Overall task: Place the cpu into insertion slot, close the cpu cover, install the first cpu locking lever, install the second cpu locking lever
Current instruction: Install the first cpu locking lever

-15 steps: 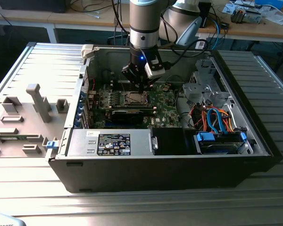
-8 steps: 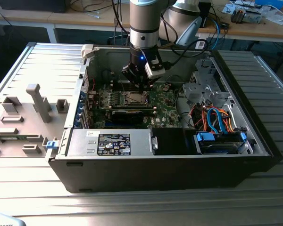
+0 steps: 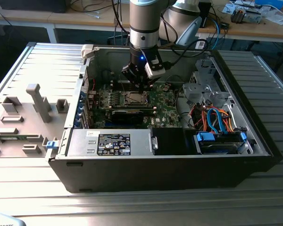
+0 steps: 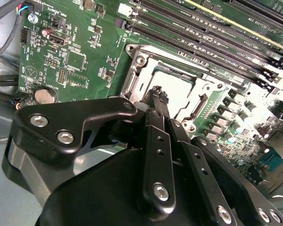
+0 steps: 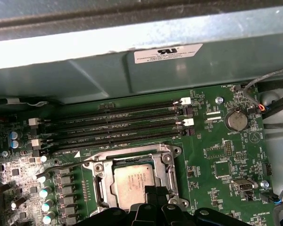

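On a ribbed metal table (image 3: 33, 61) lies an open computer case (image 3: 254, 117), side panel off, with the arm (image 3: 144, 21) reaching down into it from above. Green motherboard (image 3: 165, 106) at the case floor; memory slots (image 5: 118, 125) run alongside the socket. Cpu cover (image 5: 167, 162) lies flat, framing the chip. Cpu (image 5: 132, 181) sits in the socket, silver top showing through the cover's window. Gripper (image 4: 158, 94) hovers just over the socket's edge, fingers (image 4: 155, 101) drawn close together, tips nearly touching, nothing held between them. Coin battery (image 5: 236, 120) well apart on the board.
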`<state>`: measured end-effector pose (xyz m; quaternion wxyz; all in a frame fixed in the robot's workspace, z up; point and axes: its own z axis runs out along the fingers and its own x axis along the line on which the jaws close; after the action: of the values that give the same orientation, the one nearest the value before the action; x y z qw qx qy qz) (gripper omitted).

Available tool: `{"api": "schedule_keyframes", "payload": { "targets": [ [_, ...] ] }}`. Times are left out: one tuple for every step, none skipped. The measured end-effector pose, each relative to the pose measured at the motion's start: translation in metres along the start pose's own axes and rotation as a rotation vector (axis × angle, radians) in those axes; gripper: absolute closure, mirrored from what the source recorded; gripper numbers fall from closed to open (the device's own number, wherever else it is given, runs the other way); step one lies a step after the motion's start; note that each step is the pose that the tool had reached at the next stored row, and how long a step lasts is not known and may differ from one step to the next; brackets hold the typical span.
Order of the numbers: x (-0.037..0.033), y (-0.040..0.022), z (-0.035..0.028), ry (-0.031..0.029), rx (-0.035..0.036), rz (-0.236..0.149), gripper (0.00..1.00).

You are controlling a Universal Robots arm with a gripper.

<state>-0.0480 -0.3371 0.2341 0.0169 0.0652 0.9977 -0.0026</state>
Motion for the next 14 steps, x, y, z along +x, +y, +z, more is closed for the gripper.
{"api": "schedule_keyframes", "payload": {
  "targets": [
    [0.0, 0.0, 0.0, 0.0, 0.0, -0.001, 0.89],
    [0.0, 0.0, 0.0, 0.0, -0.0001, -0.001, 0.89],
    [0.0, 0.0, 0.0, 0.0, 0.0, -0.002, 0.89],
    [0.0, 0.0, 0.0, -0.0001, -0.0001, -0.003, 0.89],
    [0.0, 0.0, 0.0, 0.0, 0.0, -0.003, 0.89],
    [0.0, 0.0, 0.0, 0.0, -0.0003, -0.007, 0.89],
    [0.0, 0.0, 0.0, 0.0, -0.0002, -0.008, 0.89],
    [0.0, 0.0, 0.0, 0.0, -0.0003, -0.01, 0.89],
    [0.0, 0.0, 0.0, -0.0001, -0.0005, -0.014, 0.89],
    [0.0, 0.0, 0.0, -0.0001, -0.0005, -0.017, 0.89],
    [0.0, 0.0, 0.0, -0.0001, -0.0007, -0.021, 0.89],
    [0.0, 0.0, 0.0, -0.0001, -0.0008, -0.024, 0.89],
    [0.0, 0.0, 0.0, -0.0001, -0.0008, -0.024, 0.89],
    [0.0, 0.0, 0.0, -0.0001, -0.0008, -0.024, 0.89]
  ]
}}
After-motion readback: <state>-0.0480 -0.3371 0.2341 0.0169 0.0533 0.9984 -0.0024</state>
